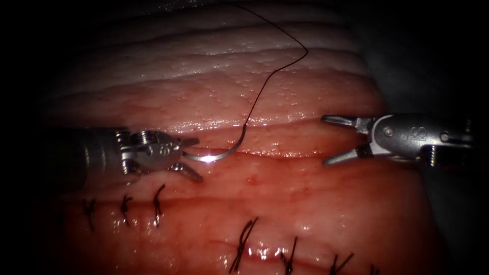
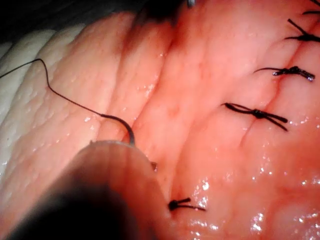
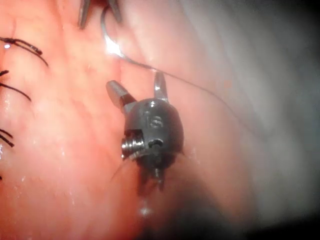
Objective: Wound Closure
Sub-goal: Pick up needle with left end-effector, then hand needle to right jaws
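The curved needle [image 1: 216, 157] lies on the tissue [image 1: 285, 91], along the open cut [image 1: 285, 154]. One end sits between the spread jaws of my left tool [image 1: 198, 160], which are open and not gripping it. Whether that end enters the tissue is unclear. Dark thread [image 1: 265, 84] runs from the needle's other end up and back across the tissue. My right tool [image 1: 326, 141] hovers to the right with its jaws wide open, holding nothing. In the left wrist view, the needle [image 2: 128, 131] and thread [image 2: 65, 97] show beyond the shaft. In the right wrist view, the right tool [image 3: 136, 84] faces the needle [image 3: 106, 37].
Several finished dark stitches [image 1: 158, 203] cross a closed line nearer the camera, with more stitches [image 1: 244, 239] further front. Wet red fluid [image 1: 265, 249] glistens on the tissue there. The tissue's edge [image 1: 374, 86] drops off at the right.
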Motion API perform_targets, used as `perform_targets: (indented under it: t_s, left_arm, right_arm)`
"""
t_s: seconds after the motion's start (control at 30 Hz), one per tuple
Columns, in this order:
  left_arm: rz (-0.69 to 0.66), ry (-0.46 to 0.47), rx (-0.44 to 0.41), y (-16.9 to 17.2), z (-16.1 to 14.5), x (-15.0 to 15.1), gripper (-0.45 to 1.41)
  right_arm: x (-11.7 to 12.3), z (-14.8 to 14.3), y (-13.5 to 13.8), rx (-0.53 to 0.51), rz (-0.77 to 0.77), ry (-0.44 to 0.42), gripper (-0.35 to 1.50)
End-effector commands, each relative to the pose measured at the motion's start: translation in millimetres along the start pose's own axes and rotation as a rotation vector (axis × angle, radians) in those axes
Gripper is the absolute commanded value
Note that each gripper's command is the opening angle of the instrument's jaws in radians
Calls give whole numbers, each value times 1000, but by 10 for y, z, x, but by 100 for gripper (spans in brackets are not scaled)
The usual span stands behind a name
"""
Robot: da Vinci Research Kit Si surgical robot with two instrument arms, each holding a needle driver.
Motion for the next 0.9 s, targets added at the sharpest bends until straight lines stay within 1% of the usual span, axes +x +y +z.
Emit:
perform_targets:
  t_s: [0.03,0.07,0.1,0.13,0.17,0.23,0.3,0.4,0.47,0.5,0.53,0.57,0.6,0.63,0.73,0.8,0.83,0.87,0.9]
  left_arm:
    - [-1,-1,-9,-2,9,2,34]
    - [-5,-6,-11,-2,10,1,24]
    - [-2,-12,-16,-3,11,0,-3]
    - [-2,-11,-19,-3,11,0,-34]
    - [-2,-10,-22,-4,11,0,-45]
    - [-2,-10,-23,-4,10,1,-45]
    - [-16,26,-9,-4,5,3,-45]
    - [-36,72,3,-3,-4,8,-45]
    - [-58,109,35,-3,-12,13,-45]
    - [-62,152,70,-3,-21,20,-45]
    - [-65,175,87,-3,-26,23,-45]
    - [-61,198,106,-2,-30,26,-45]
    - [-49,239,143,0,-40,33,-45]
    - [-36,246,159,1,-44,36,-45]
    - [-9,289,213,6,-52,44,-45]
    - [16,318,260,9,-56,50,-45]
    - [33,328,307,10,-57,53,-45]
    - [46,332,340,10,-56,56,-45]
    - [60,333,360,11,-56,57,-45]
  right_arm:
    - [0,9,0,1,-1,2,92]
    - [0,9,0,1,-1,2,92]
    - [0,9,-1,1,-1,2,92]
    - [0,9,-1,1,-1,2,92]
    - [0,9,-1,1,-1,2,92]
    - [1,9,-1,1,0,2,92]
    - [3,11,-1,0,26,-2,92]
    - [6,16,-5,-11,166,10,76]
    - [10,21,-6,-25,248,32,73]
    - [13,27,-7,-39,317,56,73]
    - [15,30,-8,-45,355,65,73]
    - [16,32,-9,-51,385,65,75]
    - [18,36,-10,-59,446,65,76]
    - [19,37,-11,-63,471,66,76]
    - [22,42,-10,-73,553,67,85]
    - [25,45,-10,-74,616,70,102]
    - [29,47,-10,-75,679,72,110]
    - [30,48,-10,-75,704,74,115]
    - [32,49,-10,-74,746,76,127]
